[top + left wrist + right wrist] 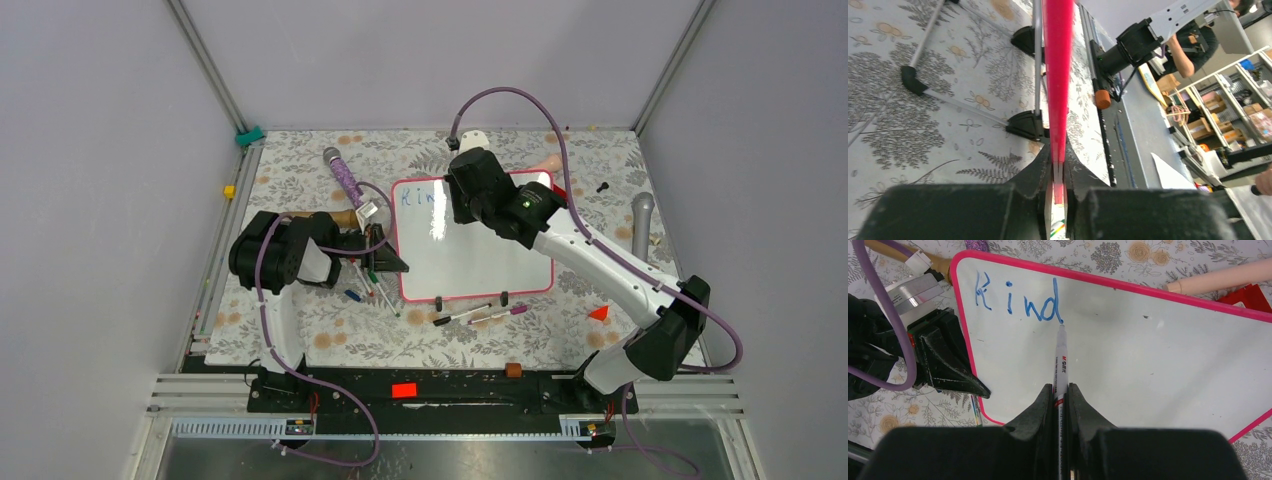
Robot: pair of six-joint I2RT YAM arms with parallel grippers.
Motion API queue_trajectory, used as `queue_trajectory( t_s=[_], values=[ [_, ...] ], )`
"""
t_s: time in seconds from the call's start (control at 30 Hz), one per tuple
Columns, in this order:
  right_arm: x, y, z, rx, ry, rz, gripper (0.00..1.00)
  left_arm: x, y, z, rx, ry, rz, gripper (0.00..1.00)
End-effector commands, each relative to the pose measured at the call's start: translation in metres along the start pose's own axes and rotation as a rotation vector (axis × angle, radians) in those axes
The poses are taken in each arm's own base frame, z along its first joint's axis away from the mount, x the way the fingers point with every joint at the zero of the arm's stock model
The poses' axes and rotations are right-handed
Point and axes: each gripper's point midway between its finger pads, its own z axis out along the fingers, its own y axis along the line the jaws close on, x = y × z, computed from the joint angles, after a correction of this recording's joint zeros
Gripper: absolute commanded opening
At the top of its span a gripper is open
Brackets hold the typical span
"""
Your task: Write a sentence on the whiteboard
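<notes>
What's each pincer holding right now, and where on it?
Left pincer clamps the whiteboard by the pink rim on its left edge. Right pincer grips a marker by its barrel, tip on the board.

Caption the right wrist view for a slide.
Right gripper holds a marker to the whiteboard, beside blue word "Kind".

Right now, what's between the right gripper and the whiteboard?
A marker, clamped in the right gripper, its tip meeting the whiteboard; right wrist view.
</notes>
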Motion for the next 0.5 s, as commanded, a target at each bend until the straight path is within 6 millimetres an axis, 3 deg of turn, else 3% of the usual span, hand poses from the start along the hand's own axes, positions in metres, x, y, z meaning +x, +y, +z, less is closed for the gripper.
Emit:
queue_trajectory(
  t_s=[0.0, 0.47],
  values=[
    [-0.0207, 0.0054, -0.0072, -0.005, -0.064, 0.015, 0.00, -0.0028, -0.0036, -0.0014, -0.002, -0.008, 0.099, 0.02],
    [-0.0218, 0.0081, -0.0088, -0.020, -0.064, 0.018, 0.00, 0.0004, -0.0035, -0.0017, -0.012, -0.016, 0.099, 0.00]
  ],
)
